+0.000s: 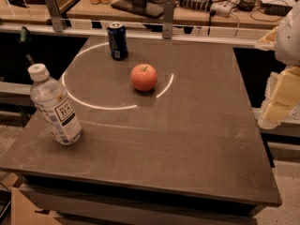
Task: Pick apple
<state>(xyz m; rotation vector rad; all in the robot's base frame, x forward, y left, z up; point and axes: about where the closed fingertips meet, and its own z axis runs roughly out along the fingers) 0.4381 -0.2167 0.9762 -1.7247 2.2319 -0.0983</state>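
**Apple sits alone mid-table, gripper off the right edge**

The flat dark brown rectangular table (pixel 187 139) fills most of the view, with a thin bright ring of light (pixel 93 104) lying across its far-left half.

The cream and pale yellow robot gripper (pixel 280 97) hangs outside the table's right edge, about level with the middle of that edge. It holds nothing and touches none of the objects on the table. Whether it is spread or pressed together I cannot tell (only blocky pale parts show at the frame's border). It is well apart from the apple.

The clear plastic bottle with a white screw cap and a dark-and-white label (pixel 54 106) stands close to the left edge, nearer the near-left corner than the far-left one. It appears tilted, its cap leaning out toward the left edge. The cap is on; what is inside cannot be made out.

The dark blue cylindrical metal can (pixel 117 41) stands upright near the far edge, toward the far-left corner, on the far arc of the ring. Its silver top shows, but not whether it is opened.

The round red-orange apple (pixel 144 77) rests about midway between the left and right edges, closer to the far edge than the near one, inside the ring by its right arc. Its short dark stem points up, so its core axis stands upright. It is apart from the can and well apart from the bottle.
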